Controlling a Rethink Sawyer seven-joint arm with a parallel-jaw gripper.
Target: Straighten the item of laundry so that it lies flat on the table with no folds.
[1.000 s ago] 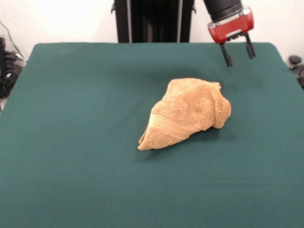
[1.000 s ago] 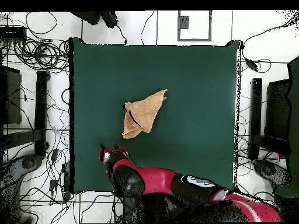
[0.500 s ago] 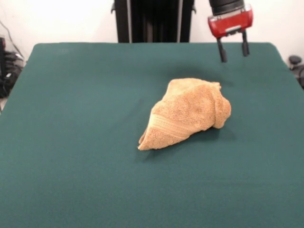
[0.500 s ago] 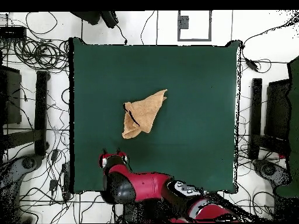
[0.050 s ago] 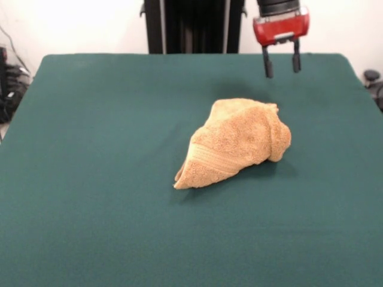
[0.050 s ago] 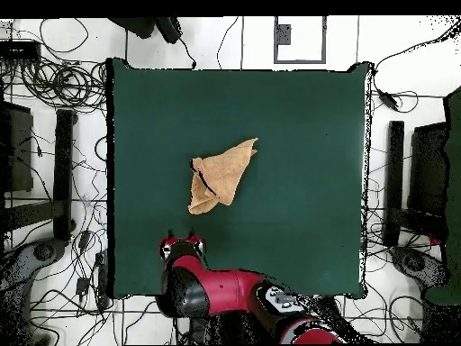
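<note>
front shows claw [image 5: 280,64] spread; overhead shows towel's [image 6: 221,175] triangle outline.

Readable text: none in either view.
Tan-orange terry-cloth towel [image 5: 236,143]: no lettering shows; only plain woven stripe bands are visible, and no tag can be read.
Dark green felt-covered table [image 5: 96,119]: plain surface, no marks, numbers or signs.
Red and black gripper [image 5: 280,61]: the red housing carries no legible brand or label; a pale strip on it is too small to read.
Red and black arm in the overhead view [image 6: 234,293]: pale patches on its casing, too small to tell whether they are writing.
</note>
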